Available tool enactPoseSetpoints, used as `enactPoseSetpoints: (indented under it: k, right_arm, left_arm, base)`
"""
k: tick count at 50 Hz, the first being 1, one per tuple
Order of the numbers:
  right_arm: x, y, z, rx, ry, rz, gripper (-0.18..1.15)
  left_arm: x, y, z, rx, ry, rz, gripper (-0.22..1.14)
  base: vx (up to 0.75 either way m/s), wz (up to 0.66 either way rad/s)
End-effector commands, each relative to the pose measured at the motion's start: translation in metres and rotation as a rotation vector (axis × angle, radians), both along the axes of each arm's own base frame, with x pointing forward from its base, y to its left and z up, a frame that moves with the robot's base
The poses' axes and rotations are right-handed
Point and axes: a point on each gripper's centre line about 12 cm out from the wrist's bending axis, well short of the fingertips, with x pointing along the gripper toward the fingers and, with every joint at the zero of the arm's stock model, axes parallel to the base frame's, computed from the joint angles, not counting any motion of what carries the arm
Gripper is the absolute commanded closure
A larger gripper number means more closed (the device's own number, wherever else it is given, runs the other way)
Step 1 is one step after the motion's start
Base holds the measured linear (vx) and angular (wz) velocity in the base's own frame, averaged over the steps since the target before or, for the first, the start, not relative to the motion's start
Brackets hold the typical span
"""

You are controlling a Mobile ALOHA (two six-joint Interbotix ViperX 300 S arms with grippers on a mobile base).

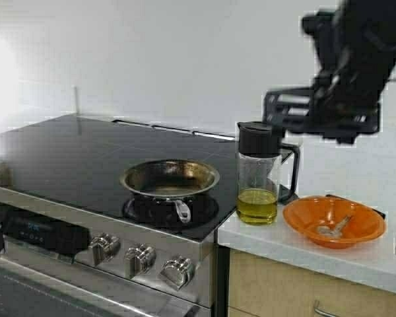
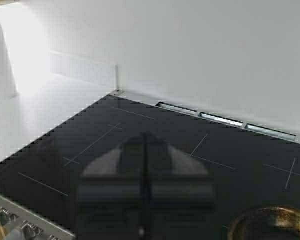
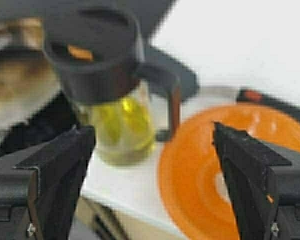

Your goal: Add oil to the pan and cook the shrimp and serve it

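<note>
Left gripper (image 2: 145,200) off-frame low left, fingers together, parked over stove (image 1: 66,148). Pan (image 1: 169,178) centre, empty on burner, ready for oil. Carafe (image 1: 259,173) right of centre, oil (image 1: 257,206) low. Shrimp (image 1: 333,228) in orange bowl (image 1: 366,231), lower right. My right gripper (image 3: 155,150) upper right, fingers spread above carafe handle for grab.

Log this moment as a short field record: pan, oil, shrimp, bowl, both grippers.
pan: steel skillet on the front burner of the black stove, nothing visible inside
oil: yellow-green, low in the clear carafe, black lid on, standing on the counter between pan and bowl
shrimp: pale piece lying in the orange bowl
right gripper: open, raised above carafe and bowl, touching neither
left gripper: shut, hovering over the stove, holding nothing
</note>
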Motion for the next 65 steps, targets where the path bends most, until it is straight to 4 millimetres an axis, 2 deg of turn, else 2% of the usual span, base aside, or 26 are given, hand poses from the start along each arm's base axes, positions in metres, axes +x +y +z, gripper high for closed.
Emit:
enactPoseSetpoints:
  k: [1,13,30,38,50,65]
  right_arm:
    - [0.003,0.001,-0.011,-0.009,0.008,-0.046,-0.03]
    - [0.004,0.000,-0.038,-0.034,0.039,-0.079,-0.03]
    - [0.018,0.005,-0.062,-0.077,0.030,-0.104,-0.03]
    - [0.031,-0.003,-0.069,-0.079,0.032,-0.146,-0.03]
    - [0.056,0.001,-0.072,-0.062,0.022,-0.109,-0.03]
    - [0.075,-0.006,-0.087,-0.058,0.060,-0.130,-0.03]
  left_arm:
    - [0.001,0.000,0.004,-0.002,-0.012,0.001,0.89]
    - [0.001,0.000,0.004,-0.005,-0.012,0.001,0.89]
    - [0.001,0.000,0.003,-0.009,-0.009,0.001,0.89]
    - [0.001,0.000,0.003,-0.011,-0.011,0.001,0.89]
    - [-0.001,0.000,0.002,-0.011,-0.011,0.001,0.89]
    - [0.000,0.000,0.004,-0.011,-0.015,0.001,0.89]
  base:
    - [0.00,0.00]
    - [0.00,0.00]
    - [0.00,0.00]
    - [0.00,0.00]
    - [0.00,0.00]
    - [0.00,0.00]
